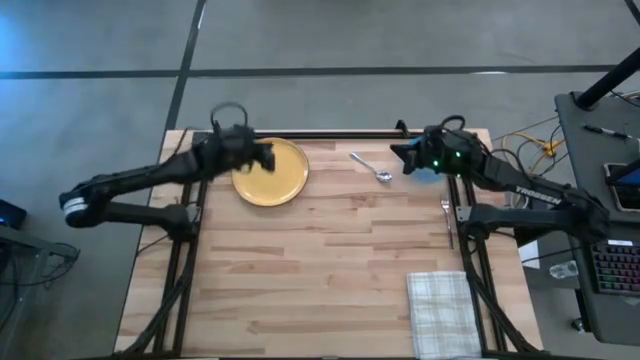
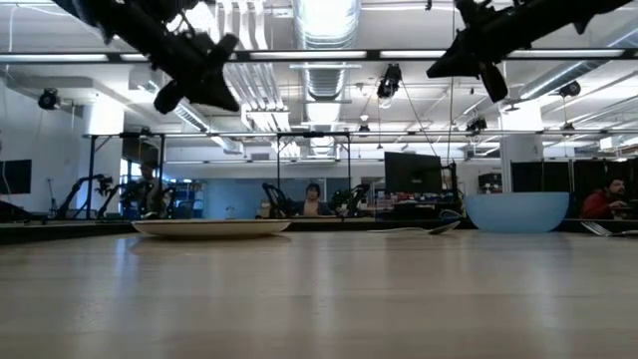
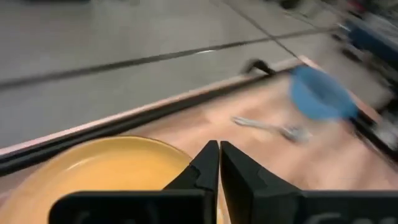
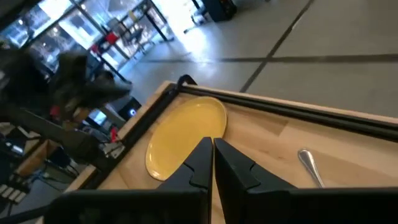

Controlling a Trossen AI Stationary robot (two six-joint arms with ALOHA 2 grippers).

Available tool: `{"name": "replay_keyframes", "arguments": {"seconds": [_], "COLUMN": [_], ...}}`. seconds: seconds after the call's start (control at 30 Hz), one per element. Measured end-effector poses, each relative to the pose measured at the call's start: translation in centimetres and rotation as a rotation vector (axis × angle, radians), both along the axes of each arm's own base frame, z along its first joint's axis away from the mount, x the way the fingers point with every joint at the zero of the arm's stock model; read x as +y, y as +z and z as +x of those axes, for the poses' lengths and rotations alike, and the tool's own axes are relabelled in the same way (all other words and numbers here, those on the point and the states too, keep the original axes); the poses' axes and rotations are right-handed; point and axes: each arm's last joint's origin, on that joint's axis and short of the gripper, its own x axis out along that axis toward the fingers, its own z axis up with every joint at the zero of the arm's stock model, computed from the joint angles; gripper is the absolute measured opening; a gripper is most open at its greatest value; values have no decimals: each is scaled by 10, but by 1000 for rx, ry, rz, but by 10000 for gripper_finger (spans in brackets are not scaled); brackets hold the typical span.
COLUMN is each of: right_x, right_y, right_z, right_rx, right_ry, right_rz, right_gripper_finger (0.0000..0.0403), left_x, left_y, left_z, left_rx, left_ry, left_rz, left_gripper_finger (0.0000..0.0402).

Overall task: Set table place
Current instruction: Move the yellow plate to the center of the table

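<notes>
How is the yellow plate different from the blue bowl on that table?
The plate is yellow, wide and nearly flat; the bowl is blue, narrower and deeper, standing taller in the low view. The plate lies under the left gripper, while the bowl sits under the right gripper, with the spoon between them. Both are round, upright and rest untouched on the table.

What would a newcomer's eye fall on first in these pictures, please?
The yellow plate at the table's far left stands out, with the left gripper shut and raised above it. The right gripper, also shut, hangs over the blue bowl at the far right, the spoon between them.
</notes>
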Motion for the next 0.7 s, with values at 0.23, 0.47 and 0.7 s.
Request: {"name": "replay_keyframes", "arguments": {"seconds": [0.23,0.47,0.7], "right_x": [-16,-27,-34], "right_y": [-2,-14,-11], "right_z": [18,41,54], "right_rx": [63,121,148], "right_ry": [-10,32,45], "right_rz": [49,132,119], "right_gripper_finger": [9,9,9], "left_x": [77,137,176], "left_y": [-20,-33,-61], "left_z": [-20,-22,-25], "left_rx": [226,262,413], "left_ry": [263,350,334], "left_rz": [-231,-412,-591], "left_gripper_finger": [0,0,0]}}
